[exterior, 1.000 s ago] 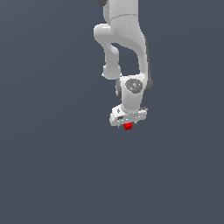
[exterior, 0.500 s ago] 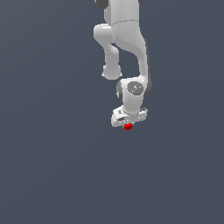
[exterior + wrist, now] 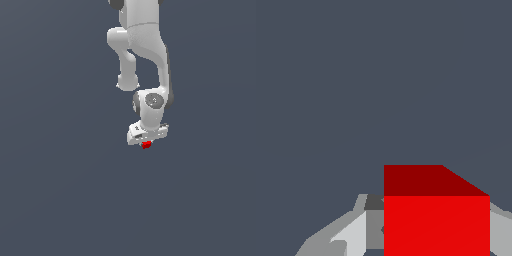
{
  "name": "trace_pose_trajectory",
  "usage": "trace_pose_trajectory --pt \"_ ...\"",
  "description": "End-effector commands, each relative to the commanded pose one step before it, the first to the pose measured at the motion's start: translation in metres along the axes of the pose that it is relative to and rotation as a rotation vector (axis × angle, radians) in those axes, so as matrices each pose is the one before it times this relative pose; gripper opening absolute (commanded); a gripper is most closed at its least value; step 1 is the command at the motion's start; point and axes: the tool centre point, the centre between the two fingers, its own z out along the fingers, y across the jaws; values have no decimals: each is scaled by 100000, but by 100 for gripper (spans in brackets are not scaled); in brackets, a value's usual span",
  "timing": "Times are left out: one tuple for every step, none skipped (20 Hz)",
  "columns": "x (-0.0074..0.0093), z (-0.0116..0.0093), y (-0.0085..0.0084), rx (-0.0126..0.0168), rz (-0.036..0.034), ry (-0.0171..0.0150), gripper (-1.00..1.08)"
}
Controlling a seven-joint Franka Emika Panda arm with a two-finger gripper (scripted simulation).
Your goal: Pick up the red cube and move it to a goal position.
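Note:
The red cube (image 3: 146, 145) is a tiny bright red block just under the white gripper (image 3: 147, 142) in the middle of the exterior view. The arm reaches down from the top of that view. In the wrist view the red cube (image 3: 436, 215) fills the space between the two grey fingers (image 3: 348, 234), which press on its sides. The gripper is shut on the cube. The fingertips are hidden in the exterior view.
A plain dark grey-blue surface (image 3: 60, 190) fills the scene around the arm. No other object shows in either view.
The gripper with the cube has shifted very slightly; the arm's pose is almost the same as one second ago.

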Motion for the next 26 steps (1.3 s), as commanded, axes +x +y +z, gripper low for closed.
trace_pose_trajectory --pt "210 -277 294 -20 44 85 -100" --pt "140 -187 203 0 0 0 -100" --pt "171 -228 248 0 0 0 -100" --pt "202 -269 292 0 0 0 -100" --pt "233 -309 335 0 0 0 -100" --pt "265 -348 378 0 0 0 -100" --pt "295 -387 420 0 0 0 -100" --pt "324 -422 458 0 0 0 -100" --pt "350 -454 493 0 0 0 -100" --pt "377 -476 513 43 -23 -4 -100" --pt "397 -506 551 0 0 0 -100" --pt "417 -526 573 0 0 0 -100" --pt "430 -535 584 0 0 0 -100" --pt "408 -499 546 0 0 0 -100" --pt "379 -454 500 0 0 0 -100" --pt "349 -413 456 0 0 0 -100" --pt "318 -372 412 0 0 0 -100" --pt "287 -331 368 0 0 0 -100" --pt "259 -292 315 -68 -6 -13 -100" --pt "227 -251 282 0 0 0 -100" --pt "197 -213 240 0 0 0 -100" --pt "169 -175 200 0 0 0 -100" --pt "142 -140 162 0 0 0 -100" --pt "116 -107 126 0 0 0 -100" --pt "90 -77 93 0 0 0 -100" --pt "64 -51 62 0 0 0 -100"
